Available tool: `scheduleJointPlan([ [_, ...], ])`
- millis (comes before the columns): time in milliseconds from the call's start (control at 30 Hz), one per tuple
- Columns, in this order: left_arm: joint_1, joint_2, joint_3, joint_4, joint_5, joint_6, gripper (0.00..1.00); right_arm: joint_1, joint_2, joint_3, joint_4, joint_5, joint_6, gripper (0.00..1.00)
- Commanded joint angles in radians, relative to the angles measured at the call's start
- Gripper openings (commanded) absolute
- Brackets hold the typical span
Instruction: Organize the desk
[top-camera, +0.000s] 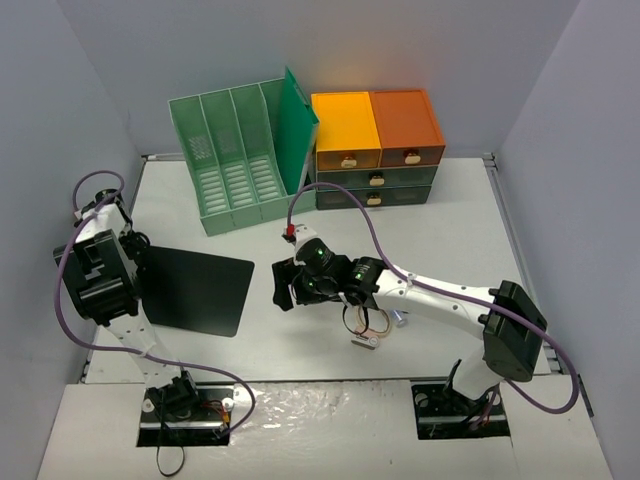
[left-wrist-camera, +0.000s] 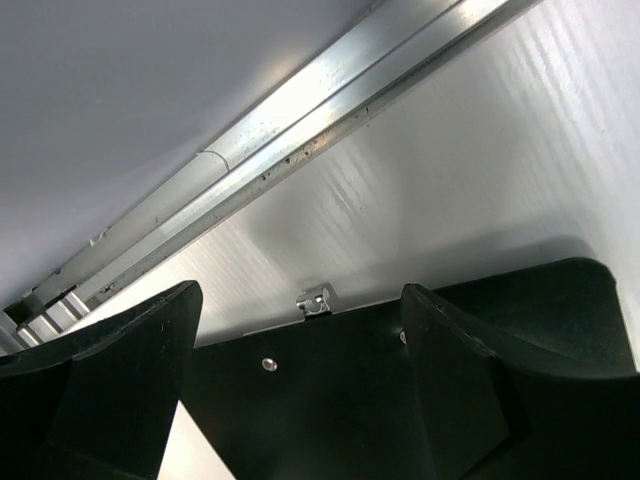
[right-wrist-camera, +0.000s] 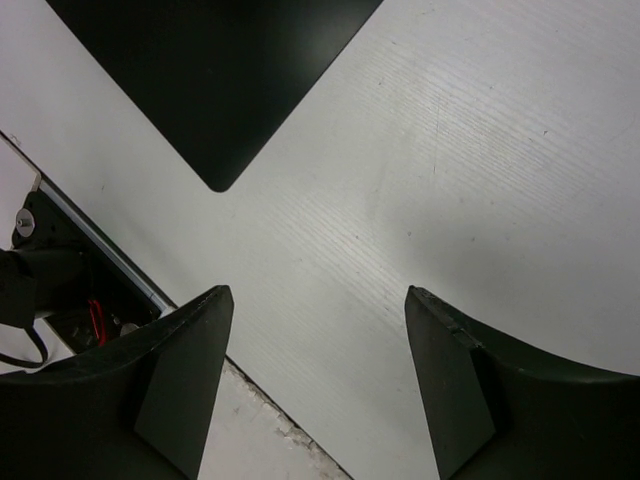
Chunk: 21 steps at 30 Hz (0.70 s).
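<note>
At the left edge of the black clipboard (top-camera: 195, 290), close to its metal clip (left-wrist-camera: 315, 300), the left tool (left-wrist-camera: 300, 335) stands with its fingers apart and nothing clamped between them. The board lies flat on the tabletop (top-camera: 450, 230), which runs under everything, from the arm bases back to the green file rack (top-camera: 235, 165) and the drawer unit (top-camera: 378, 150) behind the clipboard. Right of the clipboard, the right tool (right-wrist-camera: 320, 310) hangs over bare tabletop, its fingers likewise apart and empty.

The main hazard is probably the board's thinness. Lying flush, it gives the fingers little to get under, so closing could scrape the tabletop or shove the board sideways instead of lifting it. A pinch at one edge may also let the board droop or swing toward the right tool. Beyond the right tool, small loose items (top-camera: 366, 326), too small to name, sit beneath that forearm, and a low sweep could scatter them.
</note>
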<state>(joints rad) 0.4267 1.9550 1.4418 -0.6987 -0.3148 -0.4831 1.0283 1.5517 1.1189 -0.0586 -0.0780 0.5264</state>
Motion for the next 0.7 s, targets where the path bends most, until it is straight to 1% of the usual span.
scheduleJointPlan([
  [0, 0.005, 0.001, 0.034, 0.048, -0.114, -0.021, 0.78, -0.008, -0.039, -0.009, 0.073, -0.019, -0.016, 0.67],
  [100, 0.003, 0.018, 0.054, 0.001, -0.192, -0.035, 0.78, -0.011, -0.038, -0.013, 0.087, -0.023, -0.014, 0.67],
  [133, 0.005, 0.025, 0.057, 0.0, -0.194, -0.038, 0.78, -0.012, -0.035, -0.012, 0.089, -0.024, -0.013, 0.67],
  [333, 0.004, 0.1, 0.094, -0.065, -0.142, -0.039, 0.78, -0.026, -0.03, -0.013, 0.089, -0.029, -0.015, 0.67],
  [433, -0.004, 0.093, 0.063, -0.056, -0.109, -0.042, 0.78, -0.036, -0.032, -0.014, 0.089, -0.024, -0.013, 0.67],
  [667, -0.034, 0.094, -0.008, -0.109, -0.051, -0.03, 0.78, -0.046, -0.023, -0.002, 0.101, -0.001, 0.011, 0.67],
])
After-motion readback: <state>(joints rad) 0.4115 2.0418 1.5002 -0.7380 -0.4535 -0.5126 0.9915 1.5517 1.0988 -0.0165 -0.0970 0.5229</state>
